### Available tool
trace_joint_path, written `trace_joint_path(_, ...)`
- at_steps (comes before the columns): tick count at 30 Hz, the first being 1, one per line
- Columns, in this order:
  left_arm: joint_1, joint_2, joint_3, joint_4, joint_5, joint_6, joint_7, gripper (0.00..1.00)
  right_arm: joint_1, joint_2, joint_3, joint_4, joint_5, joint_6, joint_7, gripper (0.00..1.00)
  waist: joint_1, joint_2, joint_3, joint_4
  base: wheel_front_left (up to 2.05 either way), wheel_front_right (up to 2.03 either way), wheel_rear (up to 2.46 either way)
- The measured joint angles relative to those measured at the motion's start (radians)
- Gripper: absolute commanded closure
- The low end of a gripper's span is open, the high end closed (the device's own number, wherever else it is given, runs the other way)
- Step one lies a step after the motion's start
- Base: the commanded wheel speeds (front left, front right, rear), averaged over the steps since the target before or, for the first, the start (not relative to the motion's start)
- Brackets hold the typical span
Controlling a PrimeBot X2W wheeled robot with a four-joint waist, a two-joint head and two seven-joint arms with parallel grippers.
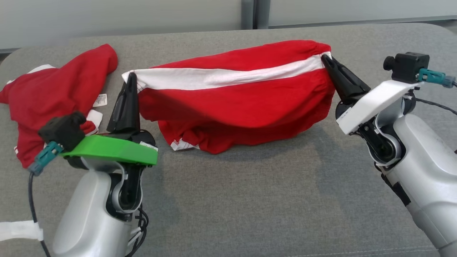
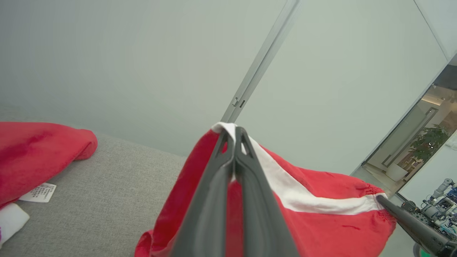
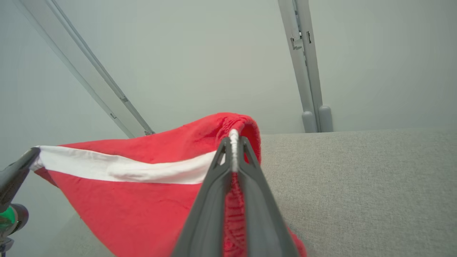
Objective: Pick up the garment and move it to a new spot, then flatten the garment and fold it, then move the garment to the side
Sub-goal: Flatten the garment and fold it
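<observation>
Left tool (image 1: pixel 131 75) and right tool (image 1: pixel 325 58) hold red, white-banded garment (image 1: pixel 232 107).

garment (image 1: pixel 232 110) – underside hidden | label (image 1: pixel 100 100) – print too small | second garment (image 1: pixel 53 89) cut off left

The grey fabric surface (image 1: pixel 250 200) lies open across the lower middle and upper right of the head view, while the stretched red garment (image 1: pixel 235 107) bars the centre and a crumpled red cloth (image 1: pixel 50 92) crowds the left side, just beside the left gripper (image 1: pixel 131 75).
</observation>
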Motion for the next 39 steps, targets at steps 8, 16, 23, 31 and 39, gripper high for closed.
trace_joint_path(8, 0.053, 0.030, 0.142, -0.255, 0.058, -0.008, 0.000, 1.00, 0.041, -0.045, -0.061, -0.243, 0.008, 0.000, -0.181, 1.00, 0.0000, 0.0000, -0.044, -0.070, 0.00, 0.00, 0.00)
trace_joint_path(16, 0.091, 0.033, 0.136, -0.410, 0.070, -0.007, -0.006, 1.00, 0.129, -0.097, -0.129, -0.384, 0.057, 0.001, -0.177, 1.00, 0.0000, 0.0000, -0.083, -0.123, 0.00, 0.00, 0.00)
trace_joint_path(23, 0.150, 0.052, 0.070, -0.239, 0.031, 0.010, 0.109, 1.00, 0.161, -0.071, 0.000, -0.241, 0.105, 0.001, -0.033, 1.00, 0.0000, 0.0000, -0.078, -0.139, 0.00, 0.00, 0.00)
trace_joint_path(31, -0.256, 0.045, 0.161, -0.078, 0.018, 0.065, 0.147, 1.00, -0.335, 0.047, -0.166, -0.093, -0.005, -0.093, -0.123, 1.00, 0.0000, 0.0000, -0.056, -0.108, 0.00, 0.00, 0.00)
trace_joint_path(39, -0.343, 0.027, 0.129, -0.104, 0.019, 0.040, 0.122, 1.00, -0.289, 0.069, -0.095, 0.017, 0.024, -0.061, -0.120, 1.00, 0.0000, 0.0000, -0.080, -0.081, 0.00, 0.00, 0.00)
